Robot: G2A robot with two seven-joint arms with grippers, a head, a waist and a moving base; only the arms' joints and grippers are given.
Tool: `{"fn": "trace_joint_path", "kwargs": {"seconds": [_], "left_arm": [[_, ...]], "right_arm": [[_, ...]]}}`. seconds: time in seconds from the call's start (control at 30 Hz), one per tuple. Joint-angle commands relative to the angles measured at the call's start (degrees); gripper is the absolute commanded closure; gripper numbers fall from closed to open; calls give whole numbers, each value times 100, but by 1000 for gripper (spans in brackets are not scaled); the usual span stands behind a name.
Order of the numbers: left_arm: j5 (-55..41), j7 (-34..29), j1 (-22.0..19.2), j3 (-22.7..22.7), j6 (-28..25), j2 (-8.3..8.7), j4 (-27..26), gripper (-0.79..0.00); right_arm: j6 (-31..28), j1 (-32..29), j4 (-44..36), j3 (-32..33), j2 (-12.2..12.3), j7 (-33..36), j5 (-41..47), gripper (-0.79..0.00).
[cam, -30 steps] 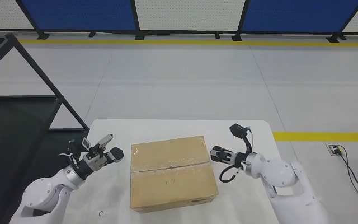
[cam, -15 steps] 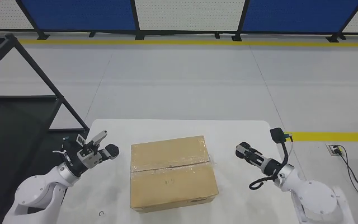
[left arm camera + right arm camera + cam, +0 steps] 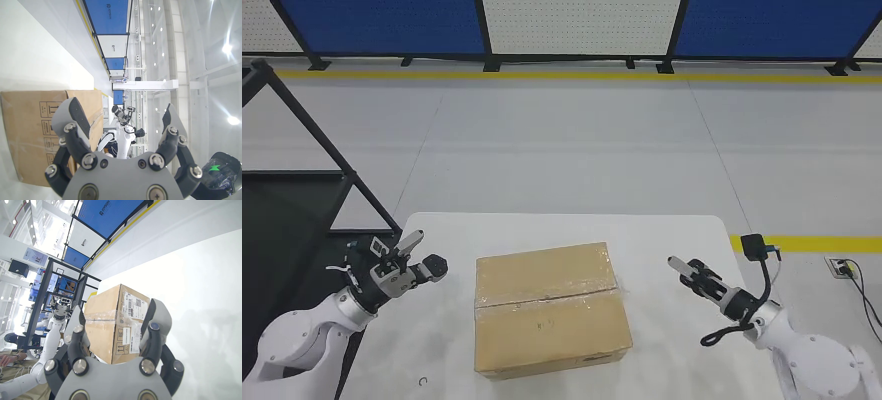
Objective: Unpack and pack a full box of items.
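Cardboard box [image 3: 547, 300] (taped), 2 open pincers [image 3: 424, 254] [image 3: 678, 264] flanking

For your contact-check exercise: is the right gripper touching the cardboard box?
Apart. The top view shows bare table between the right gripper and the cardboard box.

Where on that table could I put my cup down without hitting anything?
Bare table lies behind the box toward the far edge, and on both sides, between box and left gripper, and box and right gripper. Only the middle is taken.
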Motion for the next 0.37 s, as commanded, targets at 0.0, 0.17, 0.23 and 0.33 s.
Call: {"fn": "trace_joint_path", "kwargs": {"seconds": [0.0,0.17,0.23,0.33], "left_arm": [[0,0,0,0,0,0,0,-784],[0,0,0,0,0,0,0,-784],[0,0,0,0,0,0,0,-784],[0,0,0,0,0,0,0,-784]], "right_arm": [[0,0,0,0,0,0,0,-716],[0,0,0,0,0,0,0,-782],[0,0,0,0,0,0,0,-784],[0,0,0,0,0,0,0,-784]]}}
